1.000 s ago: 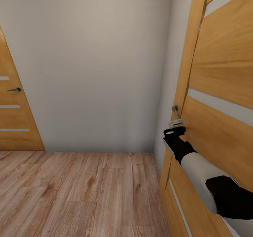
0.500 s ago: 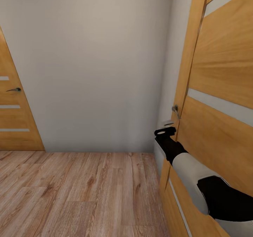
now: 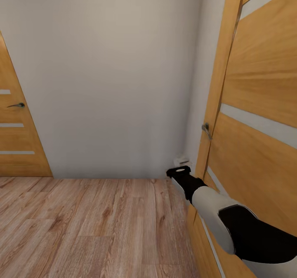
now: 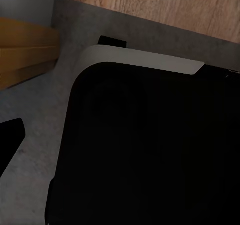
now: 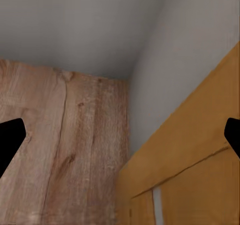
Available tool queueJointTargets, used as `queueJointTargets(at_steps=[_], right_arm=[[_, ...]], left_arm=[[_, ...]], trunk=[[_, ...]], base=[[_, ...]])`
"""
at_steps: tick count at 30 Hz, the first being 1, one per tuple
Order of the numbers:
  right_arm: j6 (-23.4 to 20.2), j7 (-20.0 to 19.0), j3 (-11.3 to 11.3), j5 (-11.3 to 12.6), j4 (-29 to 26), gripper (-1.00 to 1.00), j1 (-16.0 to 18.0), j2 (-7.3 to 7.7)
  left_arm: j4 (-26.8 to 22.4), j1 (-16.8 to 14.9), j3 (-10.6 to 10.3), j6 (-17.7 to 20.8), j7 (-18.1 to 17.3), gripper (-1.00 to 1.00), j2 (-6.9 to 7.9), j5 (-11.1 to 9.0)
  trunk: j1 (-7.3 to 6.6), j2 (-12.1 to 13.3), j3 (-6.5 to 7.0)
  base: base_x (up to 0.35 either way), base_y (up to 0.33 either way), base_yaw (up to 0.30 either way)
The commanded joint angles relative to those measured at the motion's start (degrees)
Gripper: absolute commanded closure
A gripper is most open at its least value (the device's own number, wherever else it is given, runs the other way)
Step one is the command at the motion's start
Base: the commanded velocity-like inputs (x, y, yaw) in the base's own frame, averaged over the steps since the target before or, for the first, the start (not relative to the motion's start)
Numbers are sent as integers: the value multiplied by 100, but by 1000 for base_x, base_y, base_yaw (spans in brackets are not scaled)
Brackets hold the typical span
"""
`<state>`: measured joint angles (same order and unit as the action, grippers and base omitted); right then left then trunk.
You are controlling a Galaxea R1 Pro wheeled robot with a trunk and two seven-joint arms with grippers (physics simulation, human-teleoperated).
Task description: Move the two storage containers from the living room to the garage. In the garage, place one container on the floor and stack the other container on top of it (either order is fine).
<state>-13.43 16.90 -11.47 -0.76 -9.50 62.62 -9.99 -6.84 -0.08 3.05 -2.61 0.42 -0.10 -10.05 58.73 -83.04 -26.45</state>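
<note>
Head view, right hand [image 3: 180, 166] lower, off door handle [image 3: 206, 130]

No writing, label, brand, number or sign can be read anywhere in these views. The wooden door [image 3: 260, 104] on the right carries only pale inlaid strips and a metal lever handle [image 3: 206, 130], with no lettering on either. The second door [image 3: 16, 133] at the far left is likewise plain, as are the grey-white wall [image 3: 111, 71] and the wood plank floor [image 3: 95, 224]. The right arm's white and black casing [image 3: 222, 216] shows no marking, and the dark robot body [image 4: 145, 150] in the left wrist view bears none that can be made out.
</note>
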Motion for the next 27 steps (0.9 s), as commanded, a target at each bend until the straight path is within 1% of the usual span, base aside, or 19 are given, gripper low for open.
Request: queueJointTargets(at_steps=[1, 2, 3, 5, 6, 7, 8, 9, 11, 12, 14, 17, 19, 21, 22, 24, 25, 27], right_arm=[[181, -222, -42, 197, 398, -100, -8, 0], [283, -340, -40, 289, 558, -100, -2, 0], [442, -566, -35, 442, 773, -100, -12, 5], [594, -849, -33, 587, 943, -100, -33, 33], [663, -976, -32, 642, 1012, -100, -114, 76], [688, -1024, -32, 659, 1036, -100, -186, 108], [726, -1093, -32, 681, 1072, -100, -402, 183], [741, -1117, -32, 685, 1084, -100, -539, 223], [774, -1205, -36, 693, 1114, -100, -1155, 359], [778, -1233, -36, 696, 1118, -100, -1308, 380], [785, -1375, -38, 701, 1127, -100, -1798, 434], [768, -1594, -41, 709, 1132, -100, -2092, 492], [785, -1712, -43, 713, 1133, -100, -2214, 512], [837, -1799, -42, 719, 1134, -100, -2449, 532], [905, -1839, -41, 728, 1134, -100, -2653, 560], [981, -1864, -42, 729, 1134, -100, -2859, 587], [1085, -1891, -45, 722, 1134, -100, -3195, 619], [1111, -1898, -43, 721, 1134, -100, -3311, 630]], left_arm=[[-1, -1, 28, -11, 2, -100, -2, -13], [-1, -1, 27, -11, 2, -100, -1, -13], [-1, -1, 28, -11, 2, -100, -3, -14], [-1, -1, 28, -11, 2, -100, -5, -14], [-1, -1, 29, -11, 2, -100, -4, -14], [-1, -1, 29, -11, 2, -100, -3, -14], [-1, -1, 29, -11, 2, -100, -1, -14], [-1, -1, 29, -11, 2, -100, -1, -14], [-1, -1, 27, -11, 2, -100, -4, -14], [-1, -1, 27, -11, 2, -100, -4, -14], [-1, -1, 28, -11, 2, -100, -6, -11], [-1, -1, 23, -11, 2, -100, -7, -7], [-1, -1, 22, -11, 2, -100, -7, -7], [-1, -1, 21, -11, 2, -100, -7, -6], [-1, -1, 21, -11, 2, -100, -7, -6], [-1, -1, 21, -11, 2, -100, -7, -6], [-1, -1, 19, -11, 2, -100, -7, -6], [-1, -1, 20, -11, 2, -100, -7, -6]], trunk=[[-1, -4, -5], [-1, -4, -5], [-1, -4, -5], [-1, -4, -5], [-1, -4, -5], [-1, -4, -5], [-1, -4, -5], [-1, -4, -5], [-1, -4, -5], [-1, -4, -5], [-1, -4, -5], [-1, -4, -5], [-1, -4, -5], [-1, -4, -5], [-1, -4, -5], [-1, -4, -5], [-1, -4, -5], [-1, -4, -5]], base=[[0, 0, 0], [0, 0, 0], [0, 0, 0], [0, 0, 0], [0, 0, 0], [0, 0, 0], [0, 0, 0], [0, 0, 0], [0, 0, 0], [0, 0, 0], [0, 0, 0], [0, 0, 0], [0, 0, 0], [0, 0, 0], [0, 0, 0], [0, 0, 0], [0, 0, 0], [0, 0, 0]])
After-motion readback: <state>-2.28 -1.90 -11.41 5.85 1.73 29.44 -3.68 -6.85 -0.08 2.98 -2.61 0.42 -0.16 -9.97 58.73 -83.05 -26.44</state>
